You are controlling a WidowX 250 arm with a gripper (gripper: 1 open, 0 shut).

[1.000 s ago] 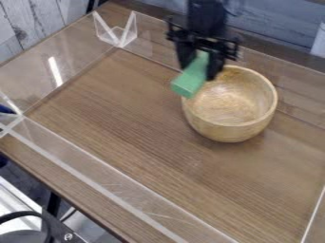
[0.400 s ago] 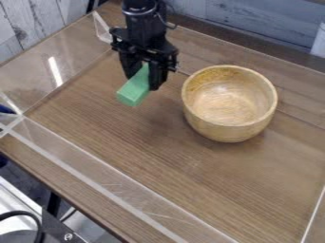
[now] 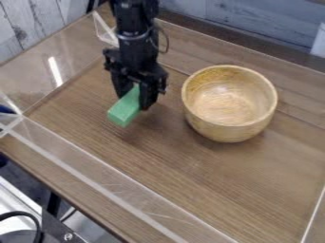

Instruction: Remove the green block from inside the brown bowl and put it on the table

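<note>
Green block point(image 3: 124, 111) hangs tilted in the black claw point(image 3: 133, 98), well outside the bowl point(image 3: 230, 102) and off to its left as the camera sees it. The claw points straight down from a dark arm that comes in from the top of the view, and its two fingers point(image 3: 151, 91) are clenched on the block's upper end. The block's lower end slants down and to the left, very close to the table point(image 3: 191, 180); whether it touches the wood cannot be told from this angle. A faint shadow lies on the table just beneath it.

The bowl sits upright on the table, right of the claw and apart from it, with a clear strip of wood grain between them. Its pale inside shows nothing in it.

The table is brown with dark streaks. Low clear walls point(image 3: 76, 180) run along its edges, the near one crossing the lower left of the view, and a clear bracket point(image 3: 99, 24) stands at the far corner behind the arm.
</note>
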